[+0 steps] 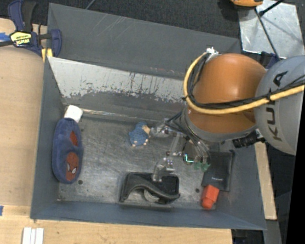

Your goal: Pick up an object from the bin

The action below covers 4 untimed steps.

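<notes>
The gripper [164, 169] hangs over the right end of the black tool [147, 190], which lies left-to-right; whether the gripper is open cannot be told.

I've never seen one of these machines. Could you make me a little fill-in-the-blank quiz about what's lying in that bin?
1. The slipper at the left side of the bin is mostly ____ in colour.
2. The pincer hangs over the curved thing by the bin's near wall, whose colour is ____.
3. The small cylinder at the slipper's far end is ____.
Missing words: blue; black; white.
</notes>
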Motion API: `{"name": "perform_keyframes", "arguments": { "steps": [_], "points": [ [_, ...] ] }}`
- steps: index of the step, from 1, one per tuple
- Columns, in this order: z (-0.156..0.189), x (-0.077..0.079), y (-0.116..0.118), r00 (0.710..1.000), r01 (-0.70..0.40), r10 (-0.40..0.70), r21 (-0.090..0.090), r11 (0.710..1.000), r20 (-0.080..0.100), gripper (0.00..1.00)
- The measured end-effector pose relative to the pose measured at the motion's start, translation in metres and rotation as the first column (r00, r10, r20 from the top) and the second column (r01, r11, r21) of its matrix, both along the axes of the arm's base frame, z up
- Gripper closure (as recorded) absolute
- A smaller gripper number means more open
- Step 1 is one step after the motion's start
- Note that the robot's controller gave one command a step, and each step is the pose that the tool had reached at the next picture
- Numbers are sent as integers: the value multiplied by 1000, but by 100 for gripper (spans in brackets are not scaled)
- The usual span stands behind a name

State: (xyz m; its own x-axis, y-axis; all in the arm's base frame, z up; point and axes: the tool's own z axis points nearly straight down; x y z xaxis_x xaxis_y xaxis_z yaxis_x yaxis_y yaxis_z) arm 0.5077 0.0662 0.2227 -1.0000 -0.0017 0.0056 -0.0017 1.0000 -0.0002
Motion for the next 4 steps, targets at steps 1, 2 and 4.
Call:
{"name": "perform_keyframes", "arguments": {
  "steps": [1,2,4],
  "points": [
    [-127,-15,-43,997,83,-83,5,997,1,0],
    [-129,-21,-42,996,81,-81,4,997,-28,100],
    [10,-14,-56,997,80,-80,0,997,7,100]
  ]
}}
